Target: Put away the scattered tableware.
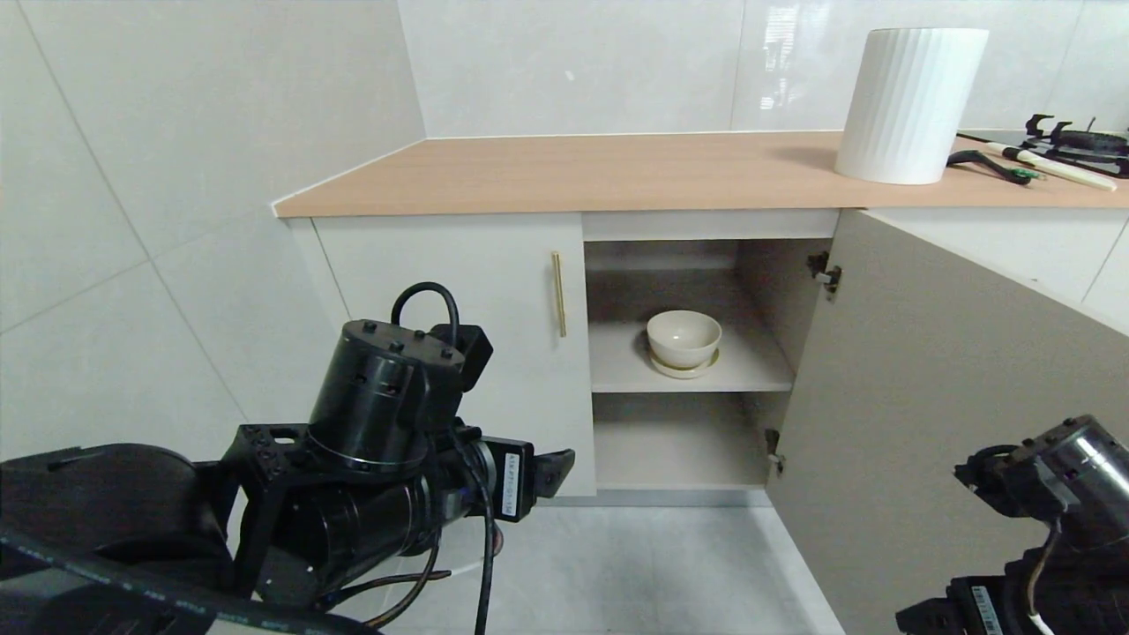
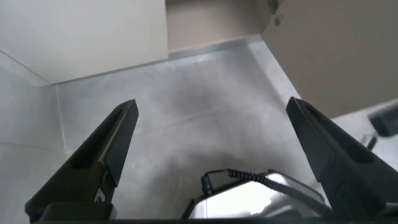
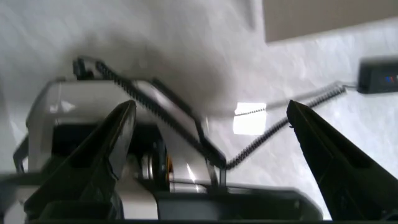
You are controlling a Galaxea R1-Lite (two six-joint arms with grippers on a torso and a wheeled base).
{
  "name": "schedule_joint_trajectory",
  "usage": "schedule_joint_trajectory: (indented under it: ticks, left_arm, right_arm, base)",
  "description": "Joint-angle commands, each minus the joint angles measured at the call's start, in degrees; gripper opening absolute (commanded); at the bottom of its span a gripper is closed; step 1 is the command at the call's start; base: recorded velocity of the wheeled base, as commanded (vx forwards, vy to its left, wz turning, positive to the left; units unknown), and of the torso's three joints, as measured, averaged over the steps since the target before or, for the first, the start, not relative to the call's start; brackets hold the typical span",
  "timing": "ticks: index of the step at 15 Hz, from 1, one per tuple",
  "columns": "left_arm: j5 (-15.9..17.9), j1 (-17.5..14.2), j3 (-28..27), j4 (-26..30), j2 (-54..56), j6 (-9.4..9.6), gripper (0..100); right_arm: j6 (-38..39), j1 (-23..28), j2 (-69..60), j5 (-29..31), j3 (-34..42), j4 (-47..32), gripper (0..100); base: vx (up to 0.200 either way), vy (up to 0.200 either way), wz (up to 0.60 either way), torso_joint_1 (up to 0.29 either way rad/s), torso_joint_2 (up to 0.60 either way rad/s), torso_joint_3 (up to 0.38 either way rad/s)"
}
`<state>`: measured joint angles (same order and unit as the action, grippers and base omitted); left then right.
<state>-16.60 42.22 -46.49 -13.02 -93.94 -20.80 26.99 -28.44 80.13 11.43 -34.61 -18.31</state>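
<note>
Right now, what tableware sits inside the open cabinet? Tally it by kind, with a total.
bowl: 1
plate: 1, under the bowl
Total: 2, both on the cabinet's upper shelf

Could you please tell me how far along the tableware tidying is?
Done: a bowl sits on a small plate on the cabinet shelf. In hand: nothing; the left gripper and right gripper are open and empty. Left: utensils on the counter at its right end may need stowing, and the cabinet door stands open.
</note>
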Motion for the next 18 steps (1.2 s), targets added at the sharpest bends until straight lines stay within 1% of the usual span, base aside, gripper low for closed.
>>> schedule_joint_trajectory:
  ticks: [1,2,3,5,6,7,8,9,10,11,12,16,17,18]
  left_arm:
    - [-0.01,0.06,0.00,0.01,0.07,-0.03,100]
    - [-0.01,0.06,0.00,0.01,0.07,-0.03,100]
    - [-0.01,0.06,0.00,0.01,0.16,0.14,100]
    - [-0.01,0.06,0.00,0.01,0.16,0.23,100]
    - [-0.01,0.06,0.00,0.01,0.16,0.23,100]
    - [-0.01,0.06,0.00,0.01,0.07,0.23,100]
    - [-0.01,0.06,0.00,0.01,0.07,0.23,100]
    - [-0.01,0.06,-0.09,0.01,0.16,0.23,100]
    - [-0.01,-0.03,-0.09,0.01,0.25,0.23,100]
    - [-0.01,0.06,-0.09,0.01,0.25,0.23,100]
    - [-0.01,0.06,-0.18,0.01,0.25,0.23,100]
    - [-0.01,-0.03,-0.18,-0.08,0.43,0.23,100]
    - [-0.01,-0.03,-0.26,-0.08,0.43,0.23,100]
    - [-0.01,-0.03,-0.26,-0.08,0.43,0.23,100]
  right_arm:
    - [0.08,0.14,-2.52,-0.01,1.65,-0.50,100]
    - [0.26,0.14,-2.70,-0.01,1.91,-1.73,100]
    - [2.10,0.23,-2.52,-0.01,1.91,-4.19,100]
    - [5.00,0.32,-2.26,0.08,2.44,-6.30,100]
    - [5.00,0.67,-2.26,0.08,2.44,-6.83,100]
    - [5.27,2.78,-2.08,0.52,2.44,-9.46,100]
    - [5.88,3.92,-2.17,1.13,2.44,-9.99,100]
    - [6.67,5.94,-2.35,2.72,2.44,-9.99,100]
    - [6.76,9.98,-2.70,5.35,2.18,-9.90,100]
    - [6.58,12.53,-3.40,6.76,1.91,-9.90,100]
    - [6.32,16.22,-5.60,7.73,1.39,-9.38,100]
    - [1.93,27.74,-11.57,7.73,-3.89,-7.18,100]
    - [-0.71,31.78,-14.21,7.20,-5.82,-4.98,100]
    - [-1.68,34.07,-15.18,7.20,-6.52,-3.84,100]
  base:
    - [0.000,-0.200,0.00,0.002,0.00,0.007]
    - [0.000,0.000,0.00,0.000,0.00,0.000]
    - [0.000,0.000,0.00,0.000,0.00,0.000]
    - [0.000,0.000,0.00,0.000,0.00,0.000]
    - [0.000,0.000,0.00,0.000,0.00,0.000]
    - [0.000,0.000,0.00,0.000,0.00,0.000]
    - [0.000,0.000,0.00,0.000,0.00,0.000]
    - [0.000,0.000,0.00,0.000,0.00,0.000]
    - [0.000,0.000,0.00,0.000,0.00,0.000]
    - [0.000,0.000,0.00,0.000,0.00,0.000]
    - [0.000,0.000,0.00,0.000,0.00,0.000]
    - [0.000,0.000,0.00,0.000,0.00,0.000]
    - [0.000,0.000,0.00,0.000,0.00,0.000]
    - [0.000,0.000,0.00,0.000,0.00,0.000]
